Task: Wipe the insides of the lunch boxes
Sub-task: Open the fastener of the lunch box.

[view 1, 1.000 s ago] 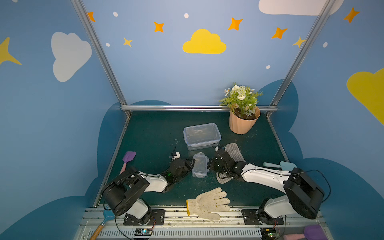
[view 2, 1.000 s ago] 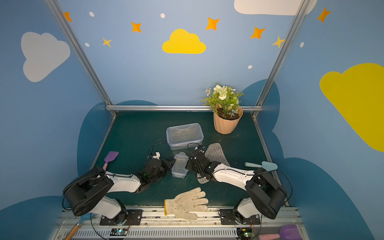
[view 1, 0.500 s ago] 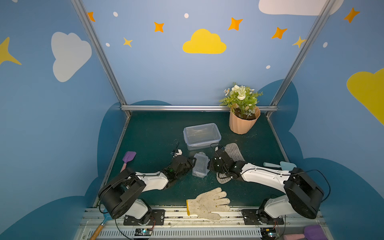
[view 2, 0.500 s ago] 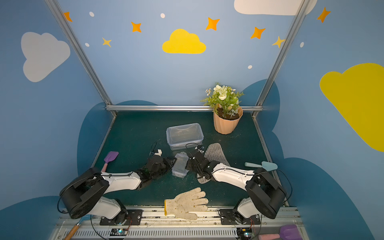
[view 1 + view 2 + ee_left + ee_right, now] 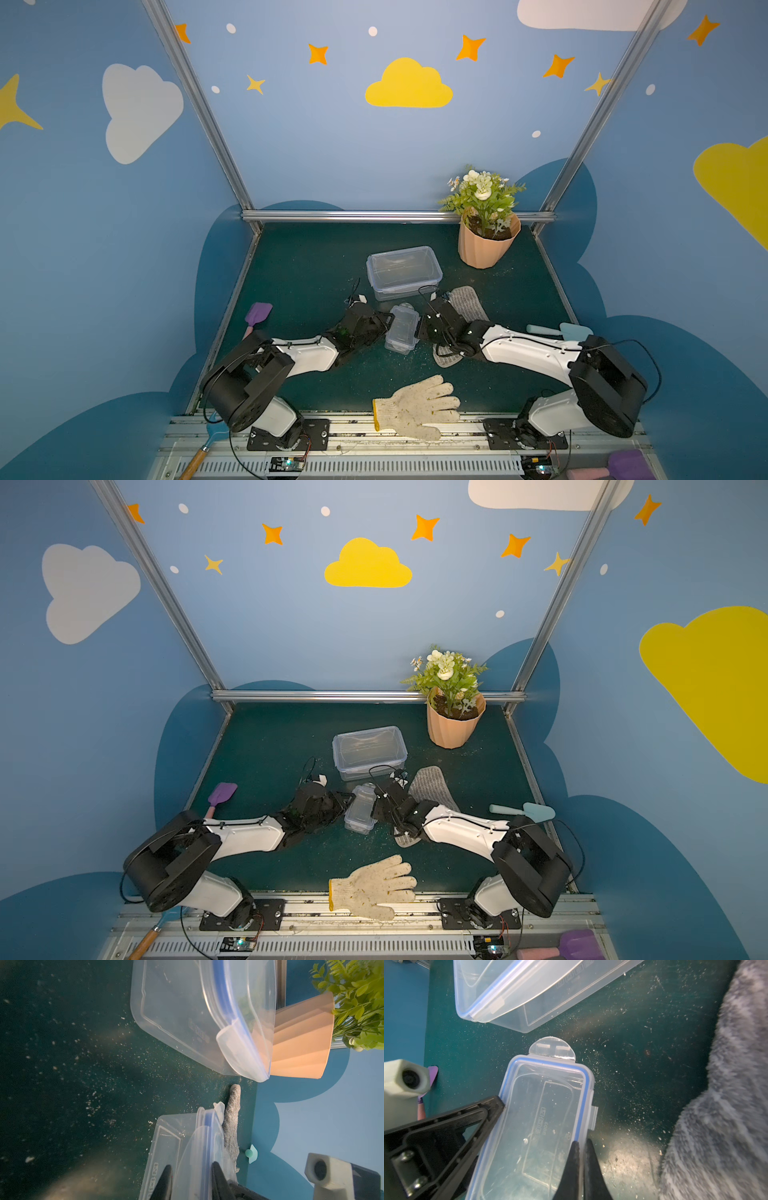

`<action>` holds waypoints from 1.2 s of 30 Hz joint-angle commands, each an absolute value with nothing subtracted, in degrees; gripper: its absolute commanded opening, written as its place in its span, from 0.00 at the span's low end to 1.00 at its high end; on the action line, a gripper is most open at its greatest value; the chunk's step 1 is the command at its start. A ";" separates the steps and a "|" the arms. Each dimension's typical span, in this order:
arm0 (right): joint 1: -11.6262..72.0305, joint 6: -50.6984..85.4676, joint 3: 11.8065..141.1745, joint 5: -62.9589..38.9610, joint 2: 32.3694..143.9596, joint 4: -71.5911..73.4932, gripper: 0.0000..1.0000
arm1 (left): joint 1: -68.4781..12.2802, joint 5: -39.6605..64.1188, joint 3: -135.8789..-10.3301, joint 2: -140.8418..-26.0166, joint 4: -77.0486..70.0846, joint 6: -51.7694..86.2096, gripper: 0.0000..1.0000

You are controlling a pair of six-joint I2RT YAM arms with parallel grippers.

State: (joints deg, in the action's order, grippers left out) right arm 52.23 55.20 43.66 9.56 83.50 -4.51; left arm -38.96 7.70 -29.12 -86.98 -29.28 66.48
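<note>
Both top views: high over the near edge, tilted down toward the far wall [image 5: 374,166], whole table [image 5: 299,266] in frame. Wrist views: very close, low, facing each other across the small lunch box [image 5: 166,1147]; both share it and the large lunch box [image 5: 529,991].

The big box [image 5: 404,270] blocks behind the small box [image 5: 402,330], cloth [image 5: 467,303] crowds its right, glove [image 5: 415,405] lies in front; the far-left worktop [image 5: 299,270] stands open.
</note>
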 commanded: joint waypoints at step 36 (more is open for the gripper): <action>56.95 51.05 45.38 6.76 83.85 -14.59 0.00 | -39.61 1.32 -34.01 -91.14 11.50 58.40 0.04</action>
